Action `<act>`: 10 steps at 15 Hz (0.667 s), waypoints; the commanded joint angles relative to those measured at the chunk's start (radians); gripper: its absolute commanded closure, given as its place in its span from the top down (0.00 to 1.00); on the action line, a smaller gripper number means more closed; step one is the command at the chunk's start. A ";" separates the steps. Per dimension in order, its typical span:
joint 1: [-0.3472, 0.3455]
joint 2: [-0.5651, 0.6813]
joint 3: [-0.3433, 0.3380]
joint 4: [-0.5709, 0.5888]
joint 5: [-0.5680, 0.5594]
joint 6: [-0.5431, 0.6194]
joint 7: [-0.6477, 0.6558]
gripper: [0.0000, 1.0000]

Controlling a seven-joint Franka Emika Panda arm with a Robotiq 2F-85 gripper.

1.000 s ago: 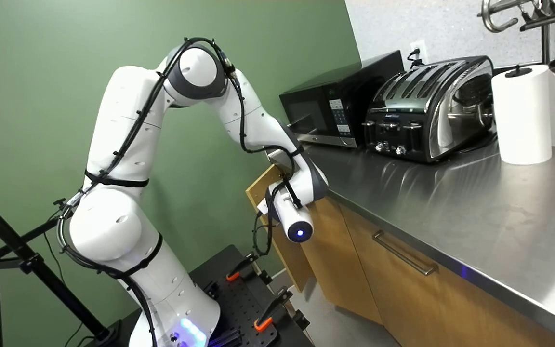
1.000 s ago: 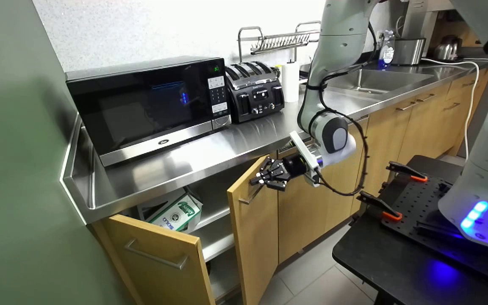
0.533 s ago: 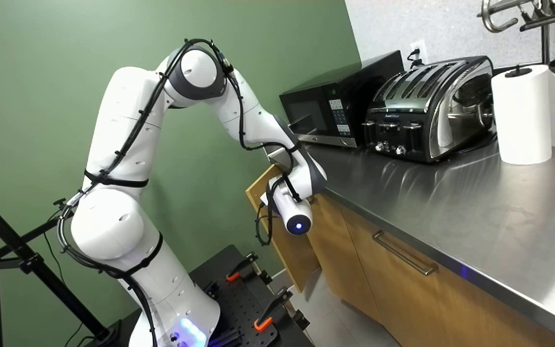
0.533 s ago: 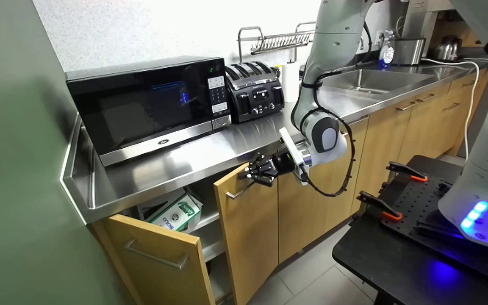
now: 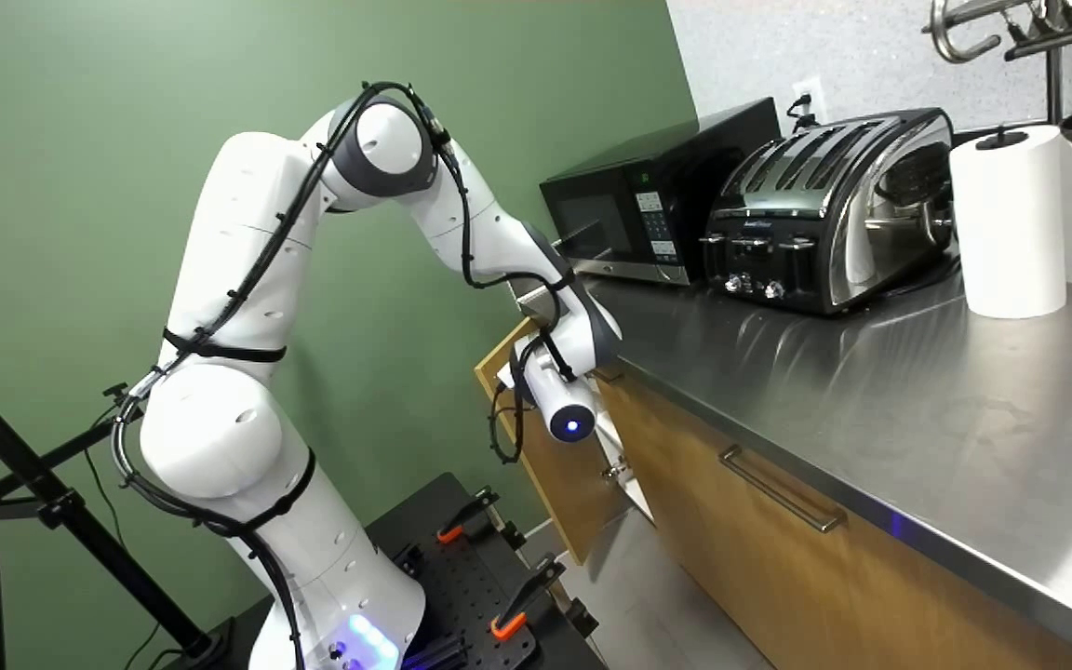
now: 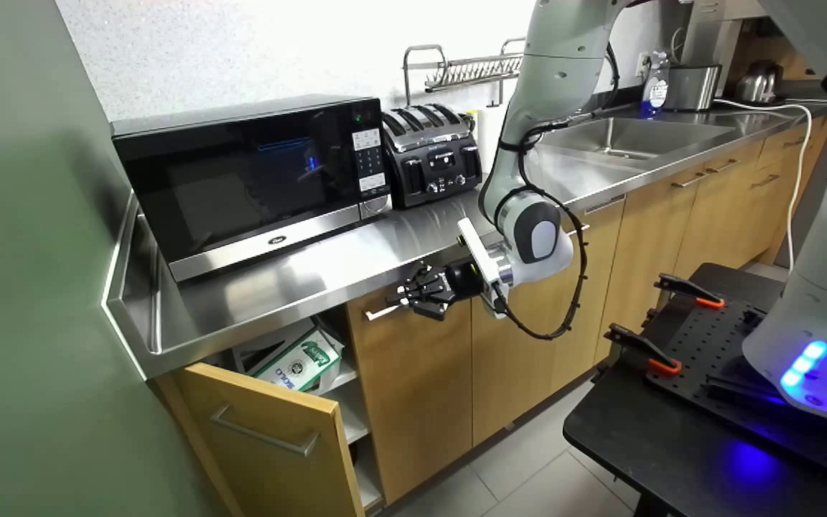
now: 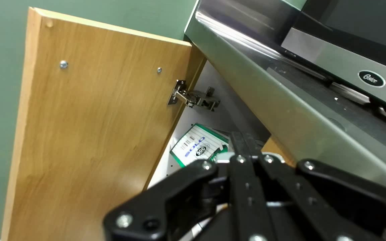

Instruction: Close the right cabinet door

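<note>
Both exterior views give you the counter (image 5: 880, 391) from above; your wrist view, nearer, faces the left door (image 7: 95, 134).

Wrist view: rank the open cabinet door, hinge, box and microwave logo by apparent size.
Largest to smallest, visible parts only:
1. open cabinet door
2. box
3. hinge
4. microwave logo

The metal counter (image 5: 871, 391) bears microwave (image 6: 248, 187), toaster (image 6: 433, 154) — and paper roll (image 5: 1008, 228) (upright).

The right cabinet door (image 6: 413, 398) is smooth wood. The counter (image 5: 917, 419) is shiny metal. The toaster (image 5: 829, 214) has a shiny side, the roll (image 5: 1011, 223) is dull paper, and the claw (image 7: 242, 138) looks matt.
</note>
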 commanded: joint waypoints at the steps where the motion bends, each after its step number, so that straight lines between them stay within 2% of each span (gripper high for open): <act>1: 0.015 -0.100 -0.003 -0.121 -0.030 -0.016 -0.025 0.00; 6: 0.049 -0.337 -0.020 -0.363 -0.080 0.080 -0.111 0.00; 10: 0.085 -0.538 -0.002 -0.484 -0.033 0.278 -0.218 0.00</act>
